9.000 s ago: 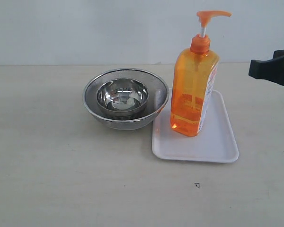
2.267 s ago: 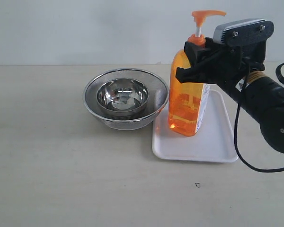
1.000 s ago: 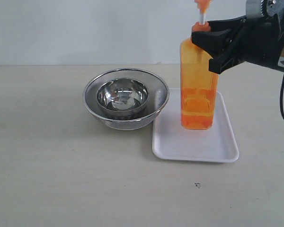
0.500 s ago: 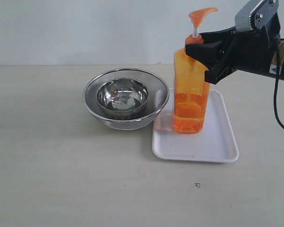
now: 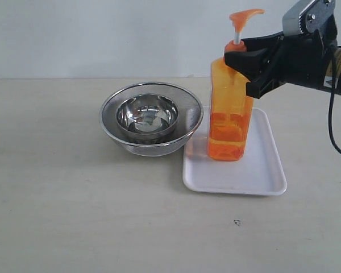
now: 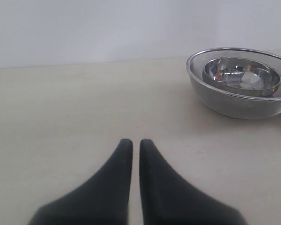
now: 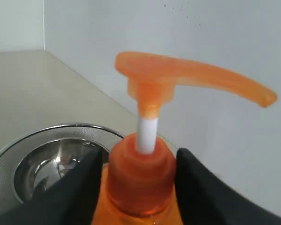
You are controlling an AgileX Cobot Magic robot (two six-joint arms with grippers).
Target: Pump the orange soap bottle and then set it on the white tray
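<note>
The orange soap bottle (image 5: 230,114) stands upright on the left part of the white tray (image 5: 261,170), its pump head (image 5: 245,15) raised on the white stem. My right gripper (image 5: 237,73) reaches in from the right at the bottle's collar. In the right wrist view its fingers (image 7: 91,178) flank the orange collar (image 7: 140,178) with a thin gap on each side, so the right gripper (image 7: 139,161) is open around it. My left gripper (image 6: 136,143) is shut and empty over bare table, outside the exterior view.
A round steel mesh strainer (image 5: 108,122) with a steel bowl (image 5: 146,116) inside sits against the tray's left edge; the strainer (image 6: 234,101) also shows in the left wrist view. A wall stands close behind the table.
One second ago the bottle hung lifted over the tray's middle. It has come down and moved left to stand on the tray. The right jaws have eased apart from the collar.
</note>
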